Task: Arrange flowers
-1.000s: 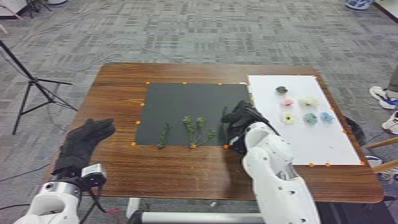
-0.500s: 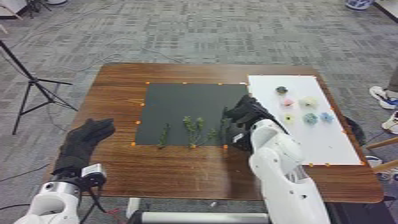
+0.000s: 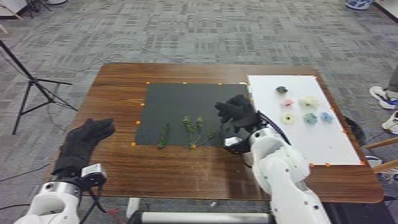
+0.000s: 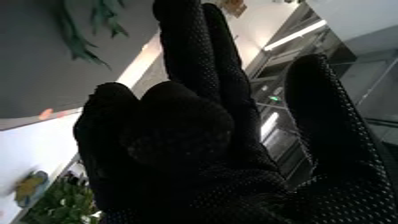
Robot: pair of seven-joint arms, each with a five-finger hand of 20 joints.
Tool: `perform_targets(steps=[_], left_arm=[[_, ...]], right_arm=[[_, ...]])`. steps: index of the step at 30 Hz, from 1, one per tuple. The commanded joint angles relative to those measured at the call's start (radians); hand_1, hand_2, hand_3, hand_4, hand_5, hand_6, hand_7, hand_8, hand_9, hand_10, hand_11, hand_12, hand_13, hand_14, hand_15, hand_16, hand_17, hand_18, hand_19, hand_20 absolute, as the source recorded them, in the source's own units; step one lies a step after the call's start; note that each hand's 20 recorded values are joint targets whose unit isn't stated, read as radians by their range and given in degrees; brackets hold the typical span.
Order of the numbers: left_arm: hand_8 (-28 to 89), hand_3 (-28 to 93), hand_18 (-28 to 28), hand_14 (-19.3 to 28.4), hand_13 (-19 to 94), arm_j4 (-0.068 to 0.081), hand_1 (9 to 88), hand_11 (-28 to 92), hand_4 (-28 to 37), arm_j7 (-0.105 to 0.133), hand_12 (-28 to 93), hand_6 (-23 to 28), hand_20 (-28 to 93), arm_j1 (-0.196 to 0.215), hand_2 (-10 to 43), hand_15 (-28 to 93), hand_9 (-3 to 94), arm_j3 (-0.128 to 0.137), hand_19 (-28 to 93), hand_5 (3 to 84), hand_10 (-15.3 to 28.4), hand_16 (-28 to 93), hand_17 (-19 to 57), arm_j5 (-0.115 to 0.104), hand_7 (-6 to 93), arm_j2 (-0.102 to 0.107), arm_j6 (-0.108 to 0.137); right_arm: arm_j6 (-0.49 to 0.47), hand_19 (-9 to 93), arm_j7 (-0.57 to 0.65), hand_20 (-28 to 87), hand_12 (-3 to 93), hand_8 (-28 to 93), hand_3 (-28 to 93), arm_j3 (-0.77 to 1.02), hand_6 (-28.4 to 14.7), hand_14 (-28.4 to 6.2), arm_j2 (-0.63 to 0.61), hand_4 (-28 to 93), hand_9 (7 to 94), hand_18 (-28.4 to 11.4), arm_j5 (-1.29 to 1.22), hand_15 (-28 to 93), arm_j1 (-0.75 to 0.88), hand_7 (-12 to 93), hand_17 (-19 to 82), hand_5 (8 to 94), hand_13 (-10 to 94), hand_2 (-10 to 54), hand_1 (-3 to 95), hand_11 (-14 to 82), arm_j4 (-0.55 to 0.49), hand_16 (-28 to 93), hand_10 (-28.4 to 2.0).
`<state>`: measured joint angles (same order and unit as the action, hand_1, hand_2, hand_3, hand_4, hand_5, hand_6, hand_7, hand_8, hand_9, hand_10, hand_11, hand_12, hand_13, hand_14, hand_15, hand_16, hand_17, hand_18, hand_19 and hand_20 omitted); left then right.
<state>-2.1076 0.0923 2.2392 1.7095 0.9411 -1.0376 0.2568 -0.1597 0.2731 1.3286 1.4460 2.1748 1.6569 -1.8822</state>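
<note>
Head view: the right hand (image 3: 236, 114), released, is positioned over the black mat (image 3: 173, 100), where green stems (image 3: 188, 123) are laid. Flower heads (image 3: 310, 118) are set on the white sheet (image 3: 311, 145). The left hand (image 3: 83, 140) is likewise released.

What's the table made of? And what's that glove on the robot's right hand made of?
The table looks like wood: it's brown with darker streaks, and maybe smoothly varnished. The glove on the right hand looks like dull black fabric, with rows of tiny pale dots that might be rubbery.
</note>
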Motion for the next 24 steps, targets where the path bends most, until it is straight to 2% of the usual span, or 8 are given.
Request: perform_targets(steps=[1, 10, 19, 24], left_arm=[[-6, 68, 8.8, 17.6, 37, -0.010, 22.1, 22, -28.3, -0.004, 13, 4.2, 13, 0.011, 11.5, 21, 48.7, 0.007, 6, 52.1, 14.3, -1, 3.9, 0.001, 16.5, -0.007, -0.007], [-6, 68, 8.9, 17.6, 37, -0.012, 22.0, 22, -28.3, -0.012, 13, 4.2, 13, 0.011, 11.5, 21, 48.7, 0.007, 6, 52.0, 14.3, -1, 3.9, 0.002, 16.5, -0.006, -0.012], [-6, 68, 8.9, 17.6, 37, -0.010, 22.1, 22, -28.2, -0.017, 13, 4.2, 13, 0.007, 11.6, 21, 48.7, 0.006, 6, 52.1, 14.3, -1, 3.9, 0.002, 16.5, -0.003, -0.013], [-6, 68, 8.9, 17.5, 37, -0.009, 22.1, 22, -28.3, -0.011, 13, 4.2, 13, 0.007, 11.6, 21, 48.6, 0.003, 6, 52.0, 14.3, -1, 3.9, 0.000, 16.5, -0.003, -0.014]], right_arm=[[-0.024, 93, -0.028, 59, 14.4, -5, 65, -0.015, -4.8, -2.7, -0.045, -10, 81.9, -14.8, 0.001, 65, 0.073, 37, 70, 67.6, 94, 11.1, 22.9, 11.6, -0.006, 22, -15.2], [-0.016, 93, -0.045, 59, 12.1, -6, 65, -0.030, -5.2, -3.0, -0.053, -11, 76.5, -15.2, 0.000, 64, 0.093, 44, 69, 64.6, 94, 11.7, 21.6, 9.9, 0.004, 22, -15.7], [0.005, 93, -0.049, 59, 12.2, -8, 65, -0.034, -5.1, -3.1, -0.058, -11, 76.8, -15.3, -0.001, 64, 0.092, 47, 69, 63.8, 94, 11.7, 21.2, 10.2, 0.000, 22, -15.7], [-0.001, 93, -0.051, 60, 12.4, -8, 65, -0.032, -5.1, -3.0, -0.057, -11, 76.7, -15.6, -0.003, 64, 0.090, 47, 69, 63.7, 94, 11.8, 21.1, 10.2, -0.003, 22, -15.6]])
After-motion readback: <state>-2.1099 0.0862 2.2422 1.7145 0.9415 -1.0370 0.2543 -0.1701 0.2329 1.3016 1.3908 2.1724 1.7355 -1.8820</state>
